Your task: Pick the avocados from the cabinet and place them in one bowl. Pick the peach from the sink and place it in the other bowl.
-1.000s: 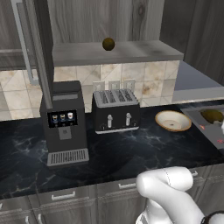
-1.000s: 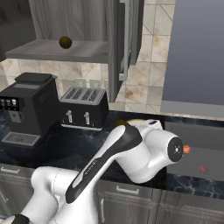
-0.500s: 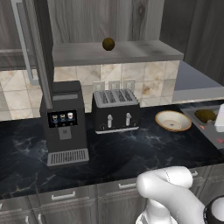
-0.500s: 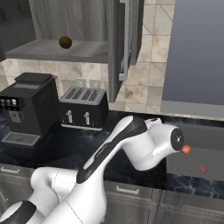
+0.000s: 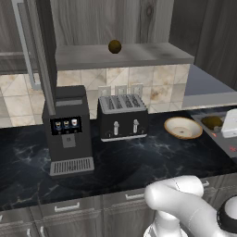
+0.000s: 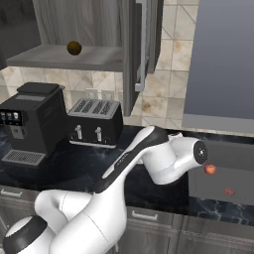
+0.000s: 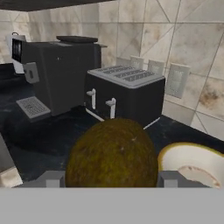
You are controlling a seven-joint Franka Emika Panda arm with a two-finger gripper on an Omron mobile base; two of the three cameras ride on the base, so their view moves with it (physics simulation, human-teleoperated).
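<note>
right of the toaster [image 7: 124,94], the gripper [image 7: 113,178] is clamped on an avocado [image 7: 112,154], carried toward the tan bowl [image 7: 192,162]. another avocado [image 5: 115,46] waits on the cabinet shelf [image 5: 134,54] above the toaster

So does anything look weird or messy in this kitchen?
Nothing is spilled or broken. The oddest sight is one avocado sitting alone on the open cabinet shelf, and a peach lying in the sink. The hand holds another avocado near a bowl.
</note>
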